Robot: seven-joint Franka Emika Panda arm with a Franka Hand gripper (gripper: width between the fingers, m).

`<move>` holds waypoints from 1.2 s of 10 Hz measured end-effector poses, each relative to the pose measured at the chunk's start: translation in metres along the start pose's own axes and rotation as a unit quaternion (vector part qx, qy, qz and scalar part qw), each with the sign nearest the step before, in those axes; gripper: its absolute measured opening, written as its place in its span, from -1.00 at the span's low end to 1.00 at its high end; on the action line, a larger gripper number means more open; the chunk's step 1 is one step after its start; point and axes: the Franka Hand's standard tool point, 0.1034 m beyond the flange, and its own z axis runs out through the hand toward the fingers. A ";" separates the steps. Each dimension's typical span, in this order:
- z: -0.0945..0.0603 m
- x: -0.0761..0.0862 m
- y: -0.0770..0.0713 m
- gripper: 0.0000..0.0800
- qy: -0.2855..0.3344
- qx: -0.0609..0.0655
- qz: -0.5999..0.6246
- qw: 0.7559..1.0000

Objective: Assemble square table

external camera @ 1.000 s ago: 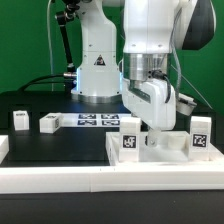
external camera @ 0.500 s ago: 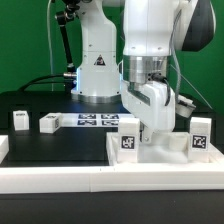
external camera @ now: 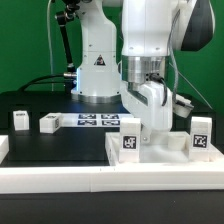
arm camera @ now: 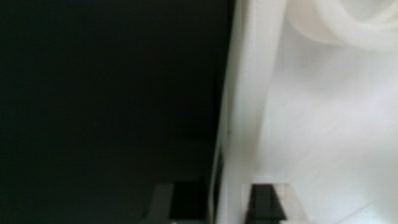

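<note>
The square table's white top [external camera: 160,156] lies flat at the front of the exterior view's right. My gripper [external camera: 156,128] reaches straight down onto its far edge. In the wrist view the gripper [arm camera: 226,196] is shut on that white edge [arm camera: 228,120], with one dark finger [arm camera: 267,200] over the white slab and the other over the black table. Tagged white legs stand at the top's left [external camera: 130,141] and right [external camera: 201,135]. Two more legs [external camera: 20,119] [external camera: 48,123] sit on the exterior view's left.
The marker board [external camera: 98,121] lies on the black table behind the top. A long white rail [external camera: 60,178] runs along the front edge. The robot's white base [external camera: 98,70] stands at the back, with cables beside it.
The jaws have closed on the table top's edge. The arm has barely moved.
</note>
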 end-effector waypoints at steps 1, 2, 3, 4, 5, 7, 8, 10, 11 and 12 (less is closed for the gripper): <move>0.000 0.000 0.000 -0.81 0.000 0.000 0.000 1.000; 0.000 0.001 0.001 -0.80 0.000 0.000 -0.003 1.000; 0.000 0.012 0.007 -0.80 -0.002 -0.011 -0.039 0.999; 0.000 0.023 0.013 -0.80 0.000 -0.013 -0.055 0.998; 0.000 0.038 0.019 -0.81 0.005 -0.011 -0.076 0.997; -0.001 0.063 0.024 -0.82 0.008 -0.012 -0.096 0.995; -0.001 0.061 0.024 -0.82 0.008 -0.012 -0.100 0.995; -0.001 0.062 0.024 -0.82 0.008 -0.012 -0.127 0.992; -0.001 0.063 0.025 -0.82 0.008 -0.013 -0.167 0.986; -0.001 0.064 0.025 -0.82 0.008 -0.013 -0.196 0.980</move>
